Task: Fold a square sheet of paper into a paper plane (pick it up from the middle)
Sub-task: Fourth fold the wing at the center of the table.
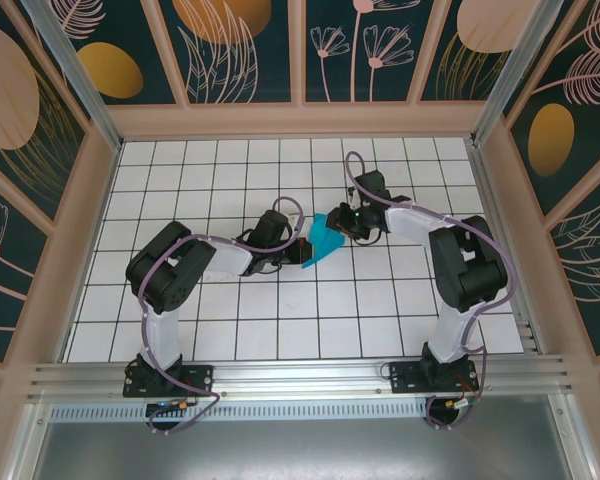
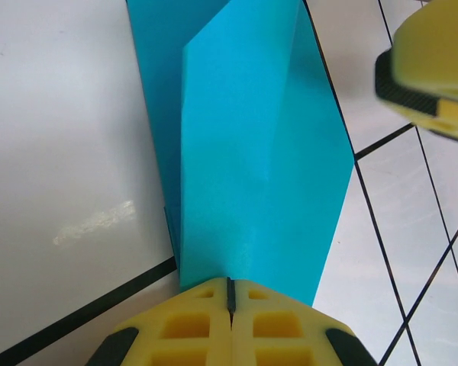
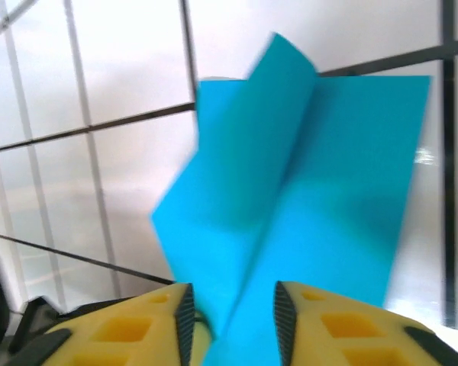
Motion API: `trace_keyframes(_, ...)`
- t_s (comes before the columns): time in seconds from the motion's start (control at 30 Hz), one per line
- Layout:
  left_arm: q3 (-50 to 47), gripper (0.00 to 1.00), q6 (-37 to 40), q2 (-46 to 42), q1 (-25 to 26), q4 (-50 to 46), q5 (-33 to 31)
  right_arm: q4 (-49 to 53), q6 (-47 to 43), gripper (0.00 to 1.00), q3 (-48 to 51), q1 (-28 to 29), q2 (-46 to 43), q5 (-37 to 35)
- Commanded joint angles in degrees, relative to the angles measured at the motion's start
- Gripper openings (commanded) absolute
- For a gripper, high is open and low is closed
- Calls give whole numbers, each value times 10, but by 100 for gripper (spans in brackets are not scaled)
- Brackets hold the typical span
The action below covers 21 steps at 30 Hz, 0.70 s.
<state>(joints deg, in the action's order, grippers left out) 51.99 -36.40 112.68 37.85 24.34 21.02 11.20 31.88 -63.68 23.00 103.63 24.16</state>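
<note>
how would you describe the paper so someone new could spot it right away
Look at the white gridded table, near its middle. Pinched in the left gripper, right beside the right gripper, is the folded paper, the only teal-blue thing on the white tiles.

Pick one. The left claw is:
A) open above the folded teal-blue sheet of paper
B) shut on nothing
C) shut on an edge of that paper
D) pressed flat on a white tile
C: in the left wrist view the left claw has its jaws pressed together, and the folded teal-blue sheet of paper comes straight out of the seam between them.
</note>
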Motion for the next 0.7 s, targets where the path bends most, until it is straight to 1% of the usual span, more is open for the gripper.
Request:
trace_keyframes(0.0,5,0,25,28,0,-52,-14,-54,-15,28,10,8,-7,67)
trace_keyframes(0.07,7,0,27,29,0,-56,-14,-60,-17,23,6,13,3,79)
trace_keyframes(0.2,9,0,30,31,0,-59,-13,-63,-24,18,-5,21,34,92)
trace_keyframes(0.4,11,0,32,34,0,-64,-11,-55,-35,16,-24,29,78,92)
trace_keyframes(0.67,8,0,38,34,0,-78,-11,-38,-30,16,-20,19,99,25)
